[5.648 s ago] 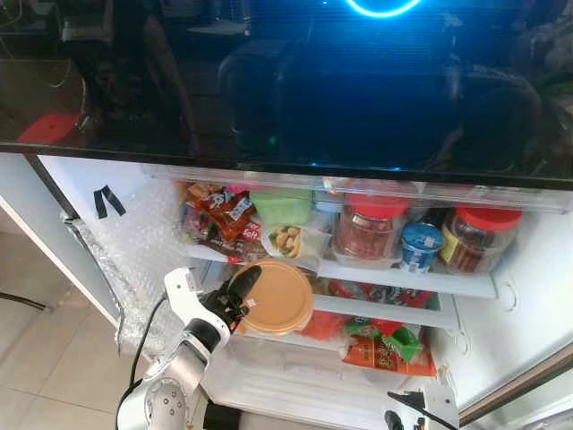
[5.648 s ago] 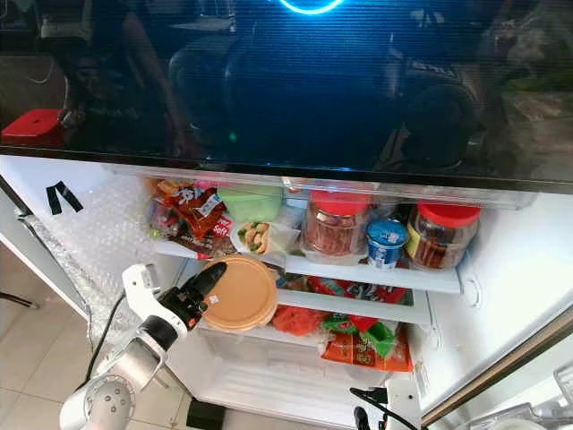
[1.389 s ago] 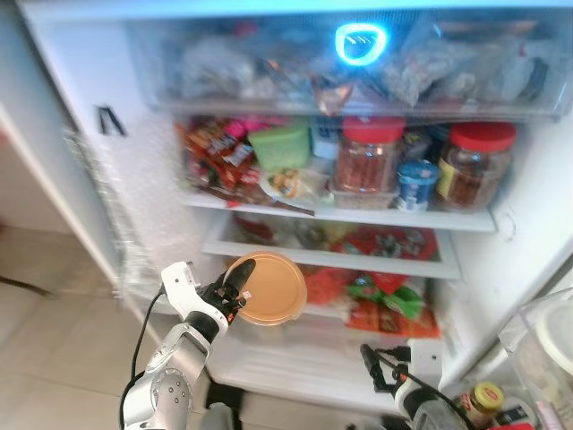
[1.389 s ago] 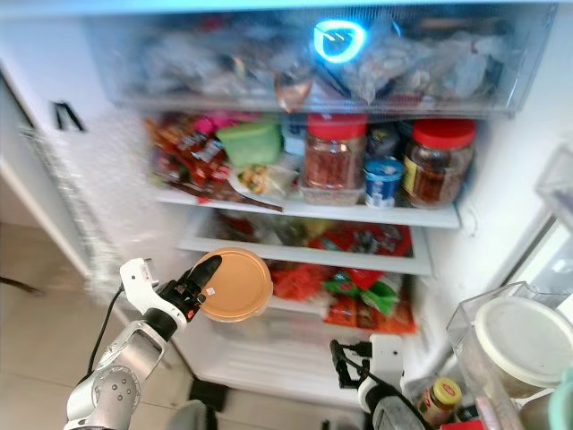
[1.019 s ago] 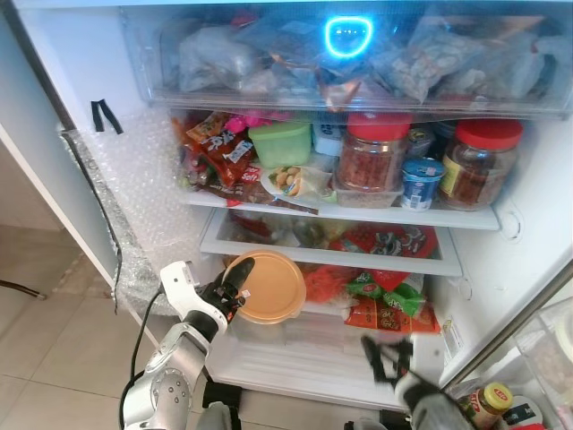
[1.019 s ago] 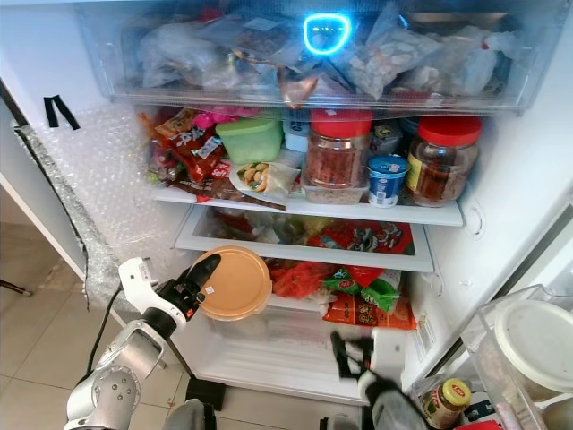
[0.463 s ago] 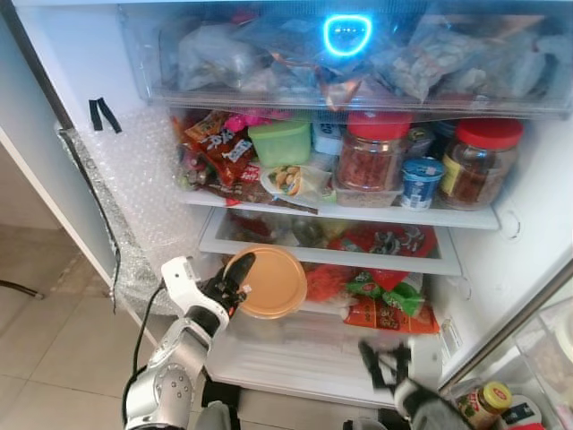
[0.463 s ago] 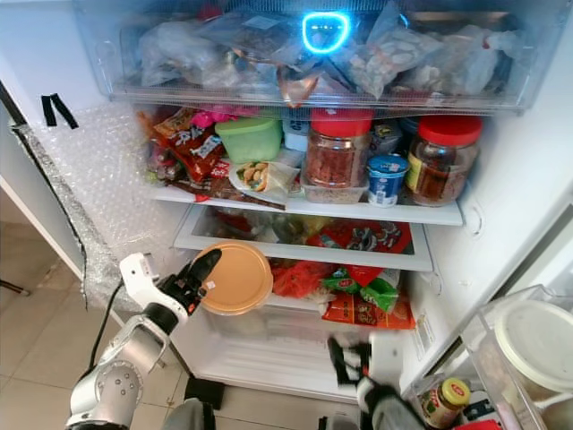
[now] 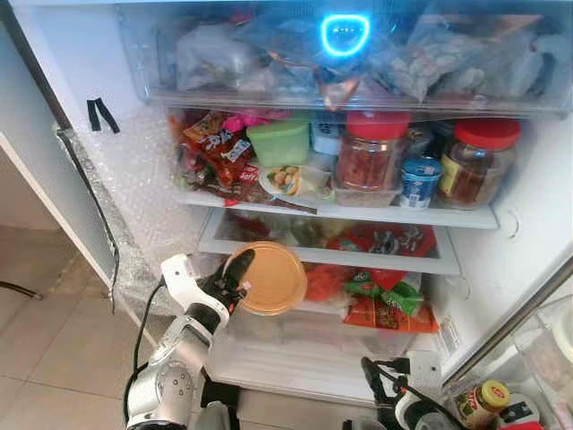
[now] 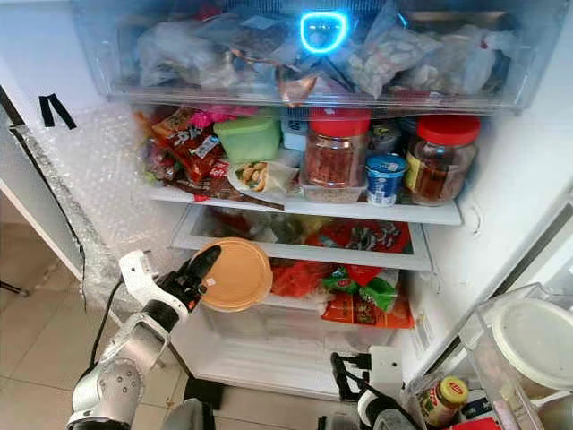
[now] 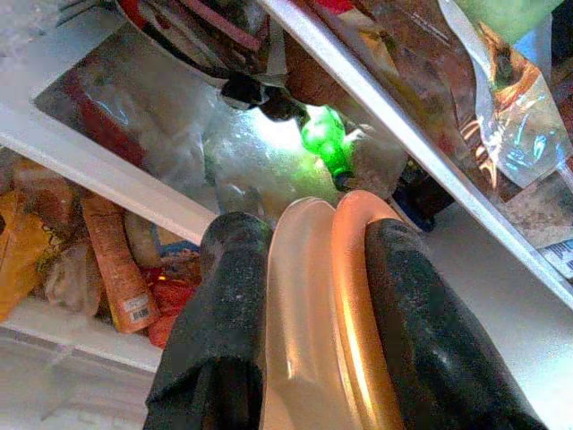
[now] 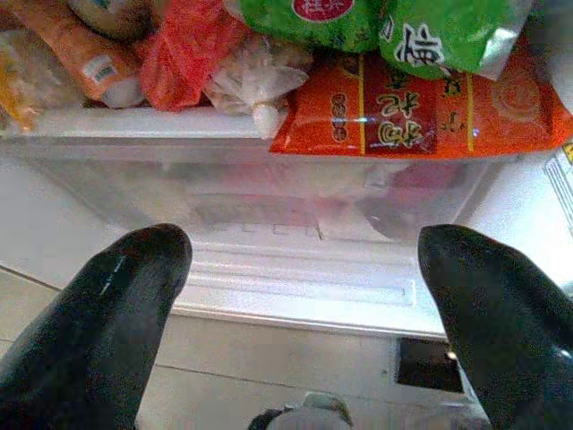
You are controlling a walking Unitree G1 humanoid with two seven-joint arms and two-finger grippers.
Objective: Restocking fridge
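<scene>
Left pincer (image 9: 235, 279) clamped on the rim of a round orange container (image 9: 271, 279), one finger (image 11: 219, 331) either side of its edge. Container held on edge, flat lid facing outward toward the robot, in front of the drawer shelf (image 9: 331, 255) at the fridge's left side.

Right pincer (image 10: 345, 376) low, fingers spread wide apart, holding nothing, facing the bottom drawer (image 12: 269, 202) beneath red and green snack packets (image 9: 385, 305).

Open fridge (image 9: 528, 206): top bin of bagged food (image 9: 269, 54); middle shelf with red-lidded jars (image 9: 369, 152), a green tub (image 9: 280, 141), a blue cup (image 9: 419, 182). Bubble wrap (image 9: 134, 188) lines the left wall. Tiled floor (image 9: 45, 358) at left.
</scene>
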